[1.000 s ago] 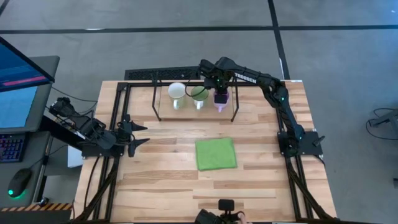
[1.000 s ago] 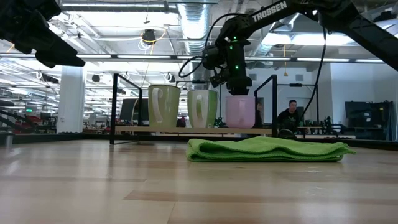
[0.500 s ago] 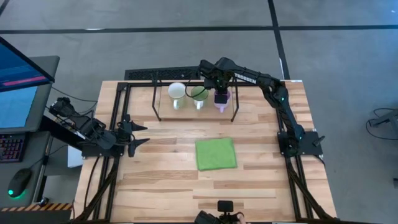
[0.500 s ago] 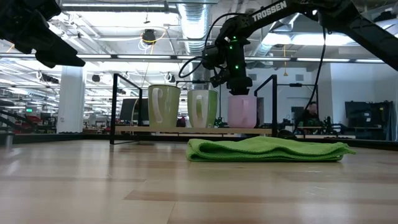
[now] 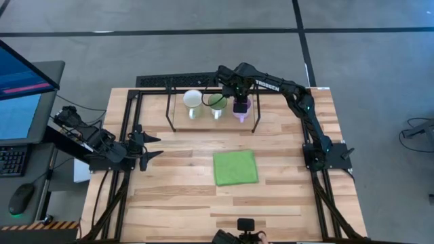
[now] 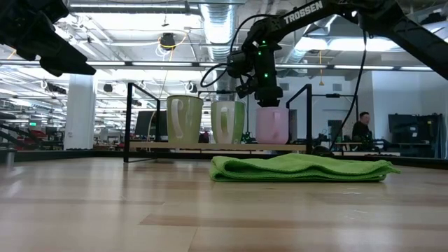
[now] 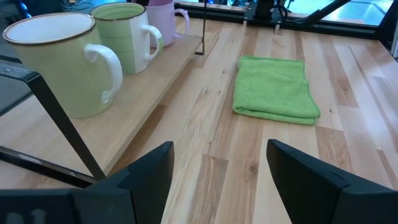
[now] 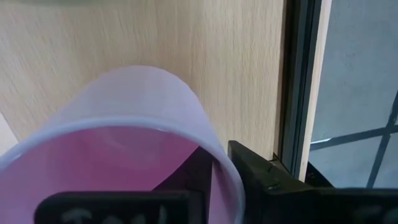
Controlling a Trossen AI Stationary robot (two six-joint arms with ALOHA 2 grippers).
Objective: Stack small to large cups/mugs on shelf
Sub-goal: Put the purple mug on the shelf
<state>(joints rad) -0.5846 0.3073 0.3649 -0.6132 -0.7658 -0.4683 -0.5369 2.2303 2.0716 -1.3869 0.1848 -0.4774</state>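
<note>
"TROSSEN" lettered on right arm [image 6: 305, 12]; right gripper [image 6: 269, 102] pinching pale pink mug [image 6: 271, 125] rim on shelf [image 6: 210, 146]; left gripper [image 5: 150, 146] fingers wide.

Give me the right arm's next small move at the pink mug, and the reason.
Probably open the jaws and lift clear. The right gripper pinches the rim of the pink mug, which stands upright on the shelf beside the green mug and white mug.
</note>
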